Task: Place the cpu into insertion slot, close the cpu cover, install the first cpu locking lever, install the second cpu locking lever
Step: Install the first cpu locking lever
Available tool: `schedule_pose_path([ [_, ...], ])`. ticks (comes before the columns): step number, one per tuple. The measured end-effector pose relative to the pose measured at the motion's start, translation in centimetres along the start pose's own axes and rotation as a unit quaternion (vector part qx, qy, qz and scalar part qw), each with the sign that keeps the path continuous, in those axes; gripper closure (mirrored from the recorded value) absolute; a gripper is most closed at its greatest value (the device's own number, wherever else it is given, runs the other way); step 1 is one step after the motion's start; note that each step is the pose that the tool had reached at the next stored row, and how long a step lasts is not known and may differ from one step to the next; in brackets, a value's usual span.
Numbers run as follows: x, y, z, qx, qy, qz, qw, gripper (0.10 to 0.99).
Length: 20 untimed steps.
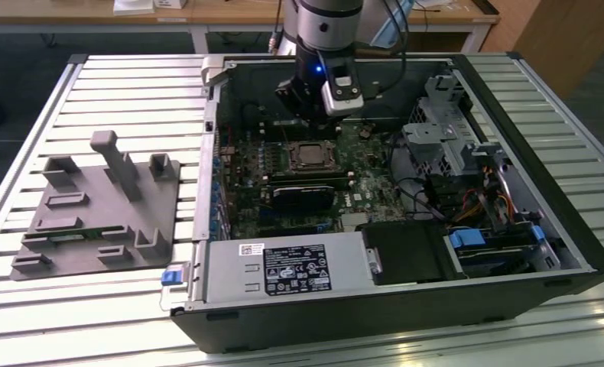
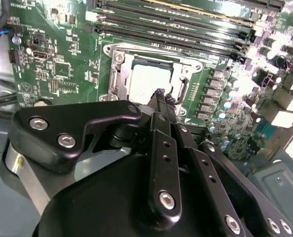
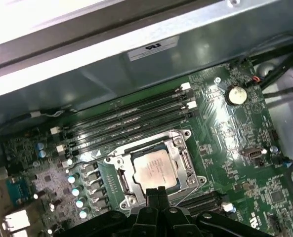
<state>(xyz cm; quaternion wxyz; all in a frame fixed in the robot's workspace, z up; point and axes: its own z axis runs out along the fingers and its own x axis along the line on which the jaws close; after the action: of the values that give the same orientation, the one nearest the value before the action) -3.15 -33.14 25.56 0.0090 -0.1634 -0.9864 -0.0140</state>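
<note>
The cpu (image 3: 155,168) lies flat in the insertion slot (image 1: 307,155), its pale metal top showing in both wrist views (image 2: 148,81). The silver cpu cover (image 3: 117,172) is down around the chip, framing it. A thin metal locking lever (image 2: 182,91) runs along one side of the socket. My gripper (image 2: 160,95) hangs just above the socket's edge with its black fingers pressed together and nothing between them; its tips (image 3: 156,190) reach over the cover's rim. In the exterior view the arm's wrist (image 1: 323,84) stands over the board behind the socket.
Long black memory slots (image 3: 131,121) run beside the socket. A black card (image 1: 304,193) lies in front of it, with the power supply (image 1: 281,271) nearer still. Drive bays and cables (image 1: 465,153) fill the case's right. A grey fixture tray (image 1: 98,206) sits outside on the exterior view's left.
</note>
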Motion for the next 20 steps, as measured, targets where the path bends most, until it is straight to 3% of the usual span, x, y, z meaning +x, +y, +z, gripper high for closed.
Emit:
schedule_pose_path([
  [6,0.0,0.0,0.16,0.0003,-0.0007,-0.049,0.9988,0.98],
  [13,0.66,-0.24,0.4,-0.0011,-0.0013,-0.064,0.998,0.98],
  [17,0.66,-0.24,0.47,-0.001,-0.0002,-0.098,0.9952,0.98],
  [20,0.89,-0.33,0.57,-0.0014,-0.0012,-0.105,0.9944,0.98],
])
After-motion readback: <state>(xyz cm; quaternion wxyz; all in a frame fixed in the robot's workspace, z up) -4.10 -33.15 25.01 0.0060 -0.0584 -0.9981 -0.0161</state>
